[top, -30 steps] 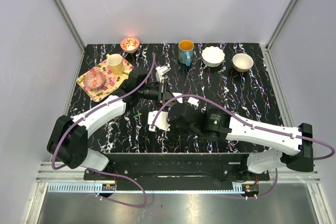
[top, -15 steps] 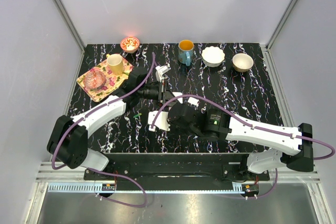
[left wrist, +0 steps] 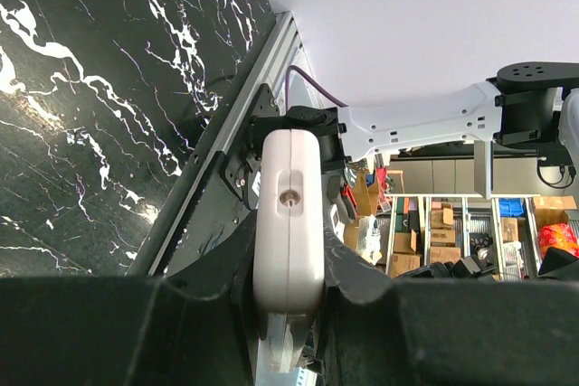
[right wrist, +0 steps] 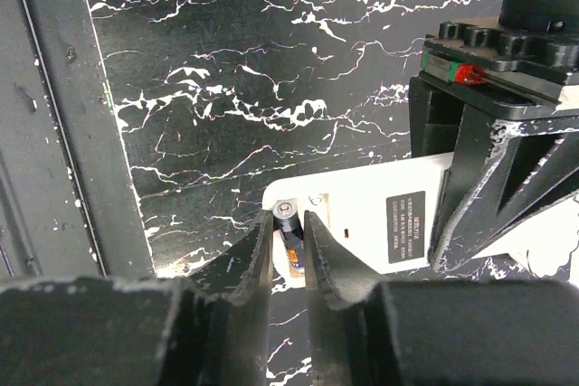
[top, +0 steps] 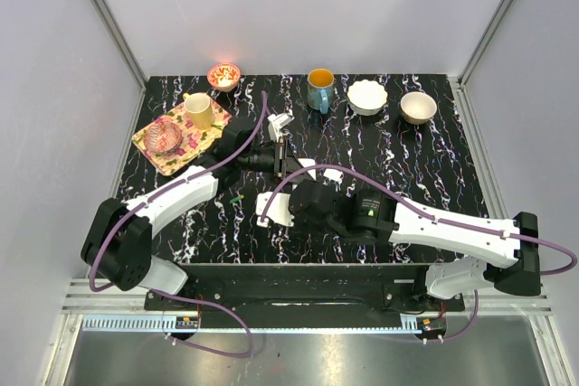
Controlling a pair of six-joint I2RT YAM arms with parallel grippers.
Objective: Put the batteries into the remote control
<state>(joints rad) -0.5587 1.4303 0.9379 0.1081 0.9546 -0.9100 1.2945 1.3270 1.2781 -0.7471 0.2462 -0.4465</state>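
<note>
- The right gripper points down at the remote control. Its fingers are parted only narrowly, about one battery wide.
- A dark battery with an orange band sits between those fingers, in the recessed compartment at the end of the remote. I cannot tell whether the pads press on it or merely flank it.
- The remote lies back side up, with a small black label beside the compartment.
- The left gripper is closed tight on the remote's other end. The white body sticks out between its black fingers.
- From above, the remote sits just above the marbled black table, near the middle of its near half, with both arms meeting over it.
- A tiny greenish thing lies on the table just left of the remote, too small to tell what it is.
- Well beyond the remote, along the far edge, stand a blue mug and two pale bowls.
</note>
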